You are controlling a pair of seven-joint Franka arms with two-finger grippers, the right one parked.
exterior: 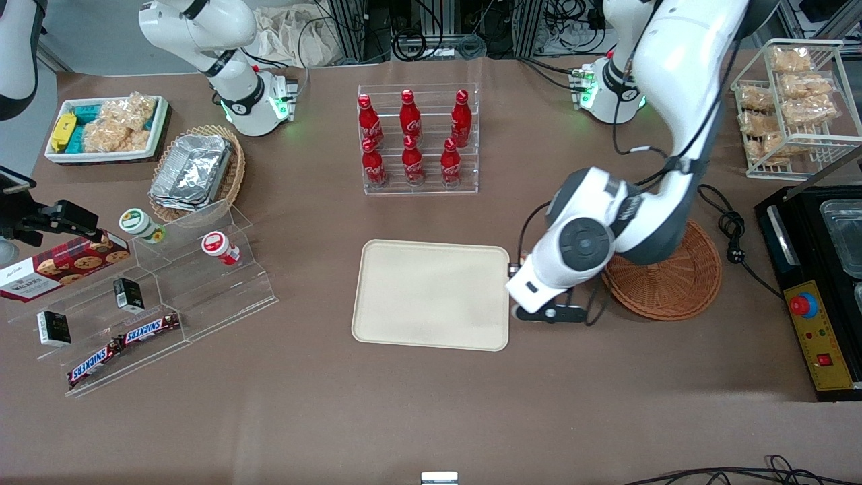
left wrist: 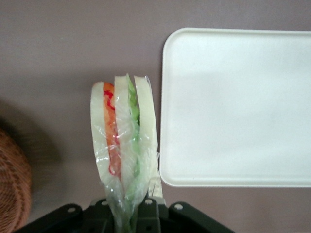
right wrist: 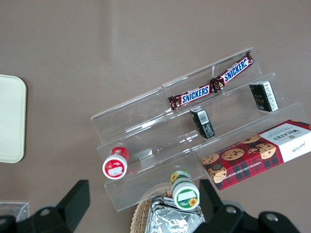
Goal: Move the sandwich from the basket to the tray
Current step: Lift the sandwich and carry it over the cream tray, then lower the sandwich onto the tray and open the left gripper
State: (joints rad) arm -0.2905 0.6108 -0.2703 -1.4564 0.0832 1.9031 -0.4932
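The sandwich [left wrist: 124, 145], a wrapped wedge of white bread with orange-red and green filling, hangs in the air just beside the tray's short edge. My left gripper [left wrist: 129, 213] is shut on its narrow end. In the front view the arm's wrist [exterior: 579, 249] covers the sandwich and sits between the cream tray [exterior: 431, 296] and the round reddish-brown basket [exterior: 667, 283]. The tray [left wrist: 238, 107] has nothing on it. A slice of the basket's rim [left wrist: 12, 189] shows in the left wrist view.
A rack of red bottles [exterior: 417, 138] stands farther from the front camera than the tray. A stepped acrylic shelf [exterior: 161, 283], an oval wicker basket of foil containers [exterior: 195, 172] and a white bin [exterior: 104, 128] lie toward the parked arm's end. A wire snack rack [exterior: 794, 101] and a black machine [exterior: 815, 283] lie toward the working arm's end.
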